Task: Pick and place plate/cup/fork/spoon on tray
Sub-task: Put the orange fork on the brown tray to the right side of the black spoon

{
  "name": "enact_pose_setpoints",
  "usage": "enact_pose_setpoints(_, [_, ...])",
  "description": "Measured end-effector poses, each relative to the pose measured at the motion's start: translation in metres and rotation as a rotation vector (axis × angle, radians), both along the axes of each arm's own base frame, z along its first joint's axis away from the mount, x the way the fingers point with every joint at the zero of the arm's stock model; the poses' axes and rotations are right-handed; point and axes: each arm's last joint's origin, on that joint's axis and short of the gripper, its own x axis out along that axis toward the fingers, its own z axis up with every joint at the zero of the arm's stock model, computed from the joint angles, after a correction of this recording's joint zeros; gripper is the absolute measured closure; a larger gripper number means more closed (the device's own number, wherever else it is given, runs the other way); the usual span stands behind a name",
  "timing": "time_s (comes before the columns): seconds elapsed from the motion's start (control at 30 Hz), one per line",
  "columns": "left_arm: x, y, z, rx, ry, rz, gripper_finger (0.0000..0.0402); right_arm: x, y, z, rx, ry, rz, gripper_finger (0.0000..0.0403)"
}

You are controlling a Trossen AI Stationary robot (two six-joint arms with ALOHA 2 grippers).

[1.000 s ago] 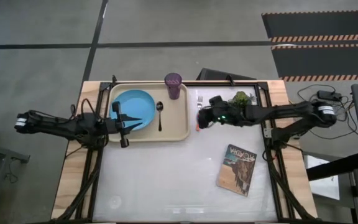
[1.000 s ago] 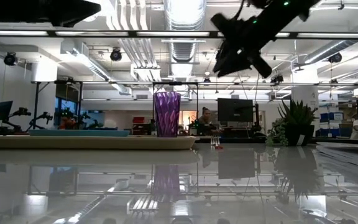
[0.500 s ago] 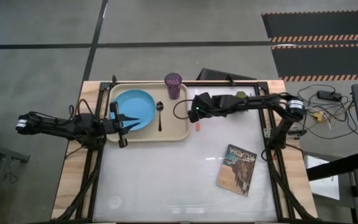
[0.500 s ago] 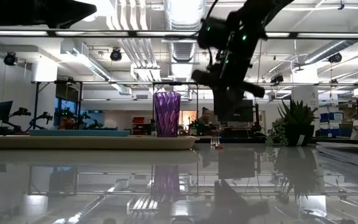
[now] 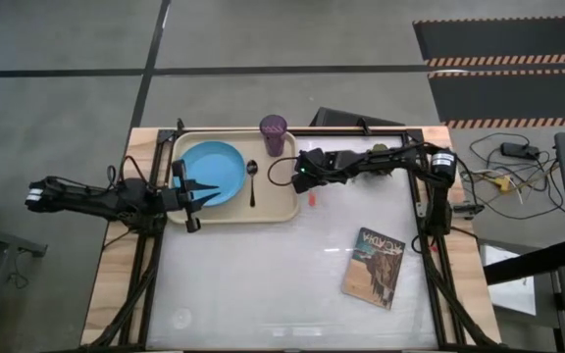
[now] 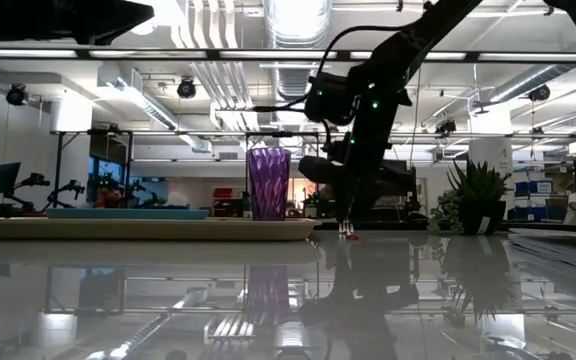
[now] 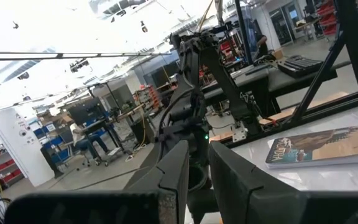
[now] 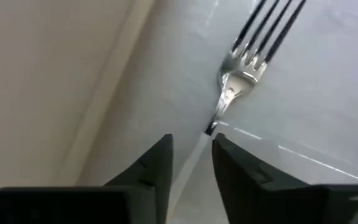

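The cream tray [image 5: 284,201] lies at the table's far left. On it rest the light-blue plate [image 5: 211,172], the dark spoon [image 5: 252,181] and the upright purple cup [image 5: 273,135]. The fork [image 5: 314,199] lies flat on the table just right of the tray, its orange end toward the near edge. My right gripper [image 5: 309,175] points down at the fork, low over the table [image 6: 348,222]. It is open, with one finger on each side of the fork's handle [image 8: 194,155], just behind the neck [image 8: 227,96]. My left gripper [image 5: 219,190] waits over the plate's near edge, slightly open and empty.
A small green plant [image 5: 381,151] stands at the far right, partly under my right arm. A book with a picture cover [image 5: 373,267] lies toward the near right. A dark object [image 5: 356,120] sits beyond the far edge. Bare tabletop [image 5: 263,284] shows toward the near edge.
My right gripper has come down from well above the table to just over the fork, shifting a little toward the tray and tipping to point downward. The fork has stayed where it was.
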Motion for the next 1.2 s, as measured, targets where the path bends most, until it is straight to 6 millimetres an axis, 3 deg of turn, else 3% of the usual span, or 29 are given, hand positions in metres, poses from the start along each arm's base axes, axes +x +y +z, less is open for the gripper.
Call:
enact_pose_setpoints(0.23, [0.000, 0.000, 0.000, 0.002, 0.000, 0.001, 0.0354, 0.001, -0.002, -0.010, -0.028, 0.022, -0.039, 0.0244])
enact_pose_setpoints(0.43, [0.000, 0.000, 0.000, 0.002, 0.000, 0.001, 0.0354, 0.003, -0.003, -0.019, -0.024, 0.044, -0.039, 0.0238])
enact_pose_setpoints(0.6, [0.000, 0.000, 0.000, 0.003, 0.001, 0.006, 0.0354, 0.002, -0.002, -0.020, -0.026, 0.049, -0.040, 0.0268])
enact_pose_setpoints(0.97, [0.000, 0.000, 0.000, 0.003, 0.001, 0.009, 0.0354, 0.003, -0.002, -0.019, -0.015, 0.043, -0.037, 0.0384])
enact_pose_setpoints(1.2, [0.000, 0.000, 0.000, 0.003, 0.001, 0.009, 0.0354, 0.000, -0.003, -0.010, 0.003, 0.023, -0.033, 0.0392])
